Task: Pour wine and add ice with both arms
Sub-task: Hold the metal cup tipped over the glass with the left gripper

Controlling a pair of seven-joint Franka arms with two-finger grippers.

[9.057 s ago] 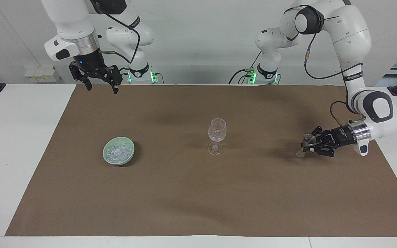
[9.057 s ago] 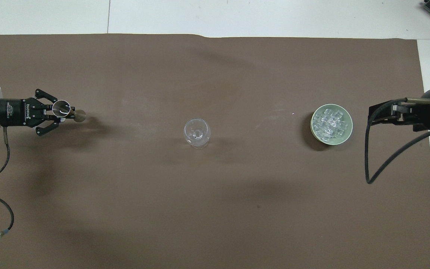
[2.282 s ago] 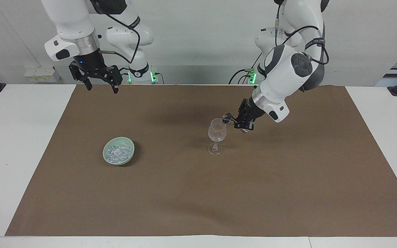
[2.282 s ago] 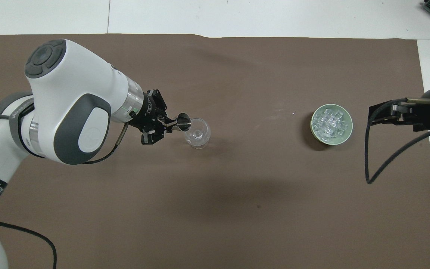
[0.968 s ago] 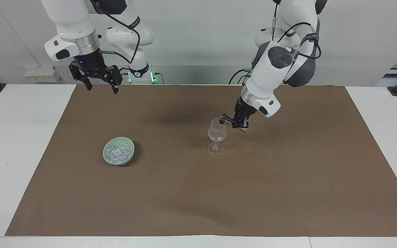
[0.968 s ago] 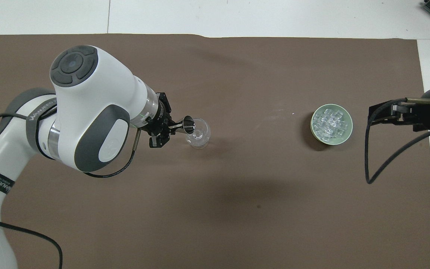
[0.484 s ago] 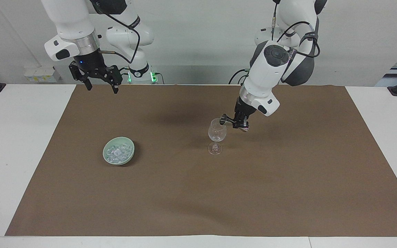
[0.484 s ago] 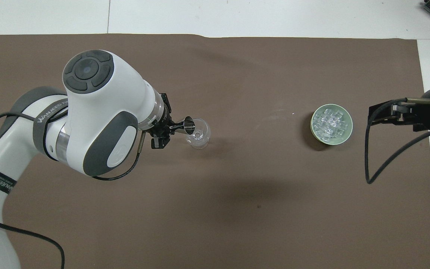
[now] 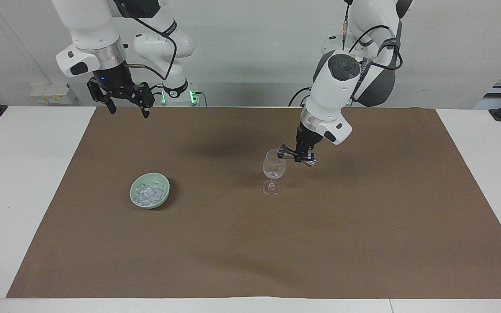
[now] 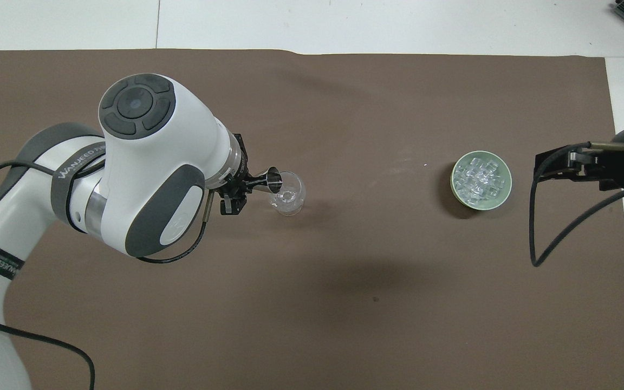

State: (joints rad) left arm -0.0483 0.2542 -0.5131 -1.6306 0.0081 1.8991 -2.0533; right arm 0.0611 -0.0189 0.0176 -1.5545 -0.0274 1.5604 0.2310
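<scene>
Tipped further, the jigger [image 9: 296, 154] clamped in the left gripper [image 9: 302, 153] pours into the wine glass [image 9: 273, 165]; ice [image 9: 148, 191] untouched, right gripper [image 9: 125, 106] waits open.

A grey band [image 10: 82, 162] on the left arm [image 10: 149, 162] — partly legible — begins "WANJEED".

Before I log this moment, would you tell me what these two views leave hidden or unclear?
- Any liquid in the clear stemmed wine glass: too faint in either view.
- Contents of the small metal measuring cup, tipped at the glass's rim in the left gripper: not visible.
- Right arm in the overhead view: cut off by the edge.
</scene>
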